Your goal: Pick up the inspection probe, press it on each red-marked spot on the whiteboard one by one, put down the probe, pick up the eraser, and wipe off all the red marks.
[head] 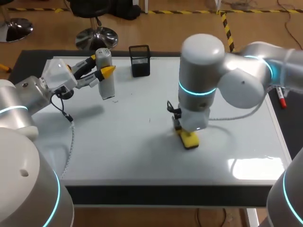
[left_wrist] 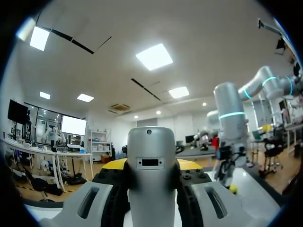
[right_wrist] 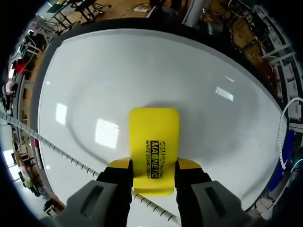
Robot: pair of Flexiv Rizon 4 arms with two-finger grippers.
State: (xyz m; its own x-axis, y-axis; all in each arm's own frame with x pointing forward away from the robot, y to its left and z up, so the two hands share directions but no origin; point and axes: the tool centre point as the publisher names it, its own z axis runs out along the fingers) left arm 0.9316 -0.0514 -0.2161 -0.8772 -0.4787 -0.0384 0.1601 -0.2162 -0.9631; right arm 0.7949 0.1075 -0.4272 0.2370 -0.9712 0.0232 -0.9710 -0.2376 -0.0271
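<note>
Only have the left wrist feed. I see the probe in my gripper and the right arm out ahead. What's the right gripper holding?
Observer: The right gripper is shut on the yellow eraser, which lies flat on the whiteboard.
Operator: Any red marks on the board?
Observer: None visible in the head or right wrist view.
Operator: Where is my probe over the board?
Observer: The probe stands upright near the board's far edge on the left arm's side, beside a black holder. I can't tell if its base touches.
</note>
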